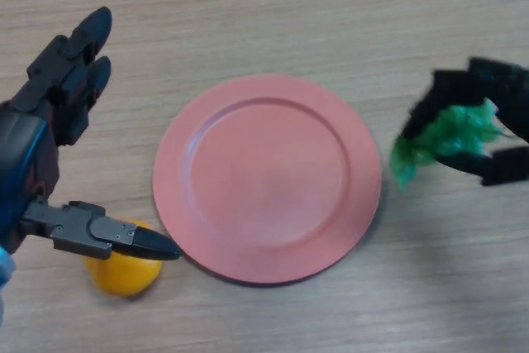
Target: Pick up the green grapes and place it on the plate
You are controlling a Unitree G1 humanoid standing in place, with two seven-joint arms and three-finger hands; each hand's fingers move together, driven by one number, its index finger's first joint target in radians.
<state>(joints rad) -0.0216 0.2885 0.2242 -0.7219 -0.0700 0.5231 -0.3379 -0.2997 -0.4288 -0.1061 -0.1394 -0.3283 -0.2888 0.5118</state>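
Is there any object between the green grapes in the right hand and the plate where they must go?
Nothing visible is in the way. The right hand is shut on the grapes just off the plate's right rim, with only bare table between. The plate is empty. The orange lies on the left side, under the open left hand.

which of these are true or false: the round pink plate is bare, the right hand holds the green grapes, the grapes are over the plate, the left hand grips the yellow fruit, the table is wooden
1. The round pink plate is bare. True.
2. The right hand holds the bunch of green grapes. True.
3. The grapes are over the plate. False: they are to the plate's right, beyond its rim.
4. The left hand grips the round yellow fruit. False: the hand is open, and its thumb only passes over the fruit.
5. The light wooden table bears the plate. True.
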